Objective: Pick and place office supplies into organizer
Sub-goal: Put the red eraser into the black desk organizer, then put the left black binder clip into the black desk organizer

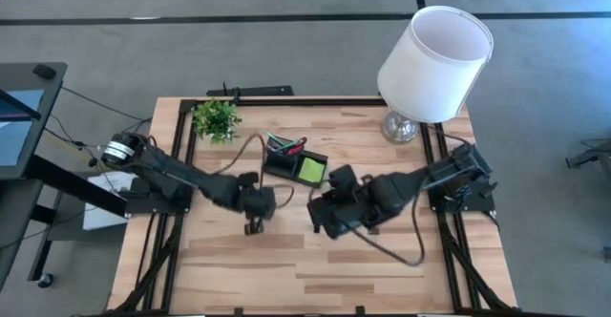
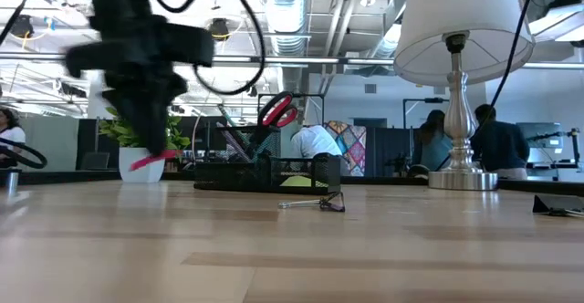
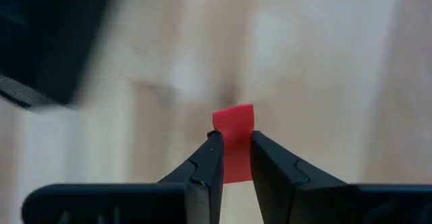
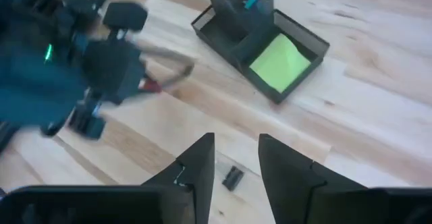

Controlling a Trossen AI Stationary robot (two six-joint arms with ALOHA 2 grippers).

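1. A pale wooden plank tabletop (image 1: pixel 315 260) is shown; an open-ceilinged office with seated people lies beyond.
2. The left pincer (image 3: pixel 233 158) is clamped on a flat red eraser (image 3: pixel 235 143), held above the tabletop; its long axis runs forward between the fingers.
3. The right pincer (image 4: pixel 236 158) is parted and empty, near the black mesh organizer (image 4: pixel 223 38).

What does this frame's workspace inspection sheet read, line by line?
Surface: wooden table, bare at the front.
Job's things: black organizer holds a lime-green sticky pad, pens and red-handled scissors; a black clip lies loose on the wood.
Clutter: potted plant and white-shaded lamp at the back.
Hands: left hand shut on a red eraser above the table; right hand open over the clip.
Cables: one loops across the table by the right arm.
Surroundings: people in the room behind.
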